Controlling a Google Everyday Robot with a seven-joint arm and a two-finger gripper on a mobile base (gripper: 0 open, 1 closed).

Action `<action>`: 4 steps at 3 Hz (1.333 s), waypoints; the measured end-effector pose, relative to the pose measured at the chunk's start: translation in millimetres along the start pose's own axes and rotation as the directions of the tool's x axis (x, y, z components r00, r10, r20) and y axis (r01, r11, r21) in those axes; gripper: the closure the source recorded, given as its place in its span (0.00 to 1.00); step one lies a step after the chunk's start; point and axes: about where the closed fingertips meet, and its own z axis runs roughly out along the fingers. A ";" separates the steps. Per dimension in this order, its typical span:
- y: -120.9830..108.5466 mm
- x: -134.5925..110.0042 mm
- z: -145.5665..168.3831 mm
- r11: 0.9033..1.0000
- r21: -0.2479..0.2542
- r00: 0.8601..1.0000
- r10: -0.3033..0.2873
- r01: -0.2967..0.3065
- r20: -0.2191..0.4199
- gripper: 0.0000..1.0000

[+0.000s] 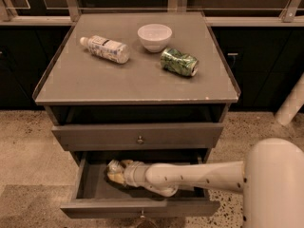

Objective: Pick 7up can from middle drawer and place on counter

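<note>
In the camera view, the middle drawer (137, 207) is pulled open and the 7up can (112, 171) lies in its left part. The gripper (124, 172) is down in the drawer, right at the can; whether it already grasps it, I cannot tell. The lifting and the placing on the counter (137, 82) remain, I judge. No writing on the can is readable.
</note>
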 end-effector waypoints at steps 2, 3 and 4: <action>-128.5 -27.6 -70.8 0.995 0.063 0.982 0.060 -0.072 0.180 1.00; -125.5 -28.3 -64.6 0.996 0.048 0.982 0.061 -0.071 0.177 1.00; -125.5 -28.3 -64.6 0.996 0.048 0.982 0.061 -0.071 0.177 1.00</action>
